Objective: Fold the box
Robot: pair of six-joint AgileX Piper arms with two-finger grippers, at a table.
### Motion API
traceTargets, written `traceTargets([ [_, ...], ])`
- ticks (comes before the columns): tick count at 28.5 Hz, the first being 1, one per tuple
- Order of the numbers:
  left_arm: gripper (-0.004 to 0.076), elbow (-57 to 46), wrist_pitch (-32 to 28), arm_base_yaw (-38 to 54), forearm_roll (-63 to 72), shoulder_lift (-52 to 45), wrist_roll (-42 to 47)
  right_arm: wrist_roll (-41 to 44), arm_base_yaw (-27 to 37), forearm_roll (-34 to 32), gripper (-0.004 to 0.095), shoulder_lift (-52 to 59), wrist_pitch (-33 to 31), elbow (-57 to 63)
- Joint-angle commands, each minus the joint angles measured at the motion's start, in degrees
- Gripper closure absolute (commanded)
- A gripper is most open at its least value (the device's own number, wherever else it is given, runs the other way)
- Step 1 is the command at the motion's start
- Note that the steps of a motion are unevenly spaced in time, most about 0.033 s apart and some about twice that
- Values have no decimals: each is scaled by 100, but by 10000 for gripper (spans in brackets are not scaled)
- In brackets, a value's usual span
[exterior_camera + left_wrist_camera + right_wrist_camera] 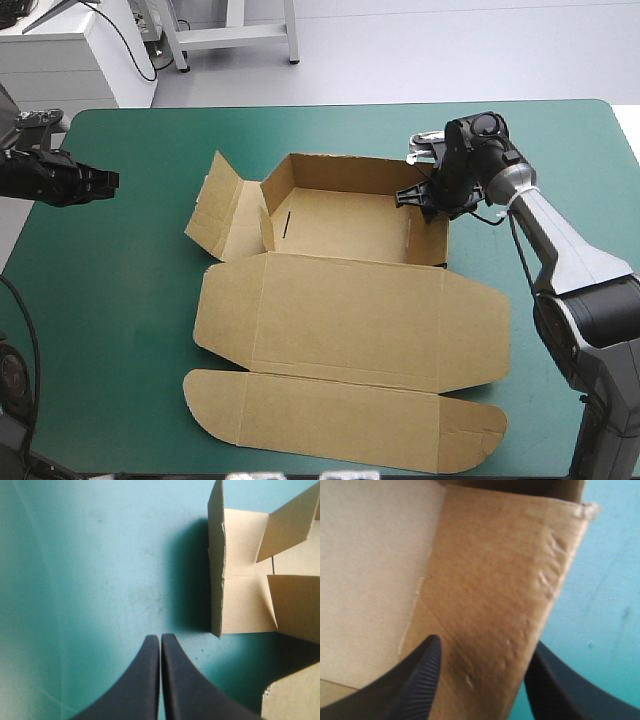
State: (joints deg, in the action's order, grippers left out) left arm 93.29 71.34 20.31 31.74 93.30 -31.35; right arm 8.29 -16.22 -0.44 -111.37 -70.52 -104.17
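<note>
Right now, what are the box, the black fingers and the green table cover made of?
The box looks like brown corrugated cardboard, matte: its cut edges show thickness, and the wall is dented. The black fingers seem rubber or plastic, matte, finely ribbed. The teal-green cover looks smooth, scuffed; cloth or mat, I cannot tell.

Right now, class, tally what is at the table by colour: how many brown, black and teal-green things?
Brown: 1, the box
Black: 2, the left claw and the right claw
Teal-green: 1, the cover
Total: 4
</note>
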Motion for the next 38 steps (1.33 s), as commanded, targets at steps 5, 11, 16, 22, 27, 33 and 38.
traceTargets([
  [5, 731, 134, 243, -15, 256, -247, 47, 278, 3, 44, 208, 460, -92, -560],
  [11, 731, 134, 184, -15, 276, -239, 47, 553, 3, 44, 208, 976, -93, -191],
  [16, 731, 134, 207, -15, 343, -239, 47, 1187, 3, 120, 208, 1198, -93, 293],
  [22, 731, 134, 247, -15, 408, -239, 70, 1268, 3, 247, 208, 1021, -82, 545],
  [27, 732, 134, 224, -15, 512, -239, 70, 1273, 3, 44, 208, 819, -73, 545],
  [33, 731, 134, 212, -15, 512, -239, 70, 1273, 3, 44, 208, 453, 35, 545],
  [38, 731, 134, 212, -15, 512, -239, 70, 1273, 3, -44, 208, 426, 397, 545],
])
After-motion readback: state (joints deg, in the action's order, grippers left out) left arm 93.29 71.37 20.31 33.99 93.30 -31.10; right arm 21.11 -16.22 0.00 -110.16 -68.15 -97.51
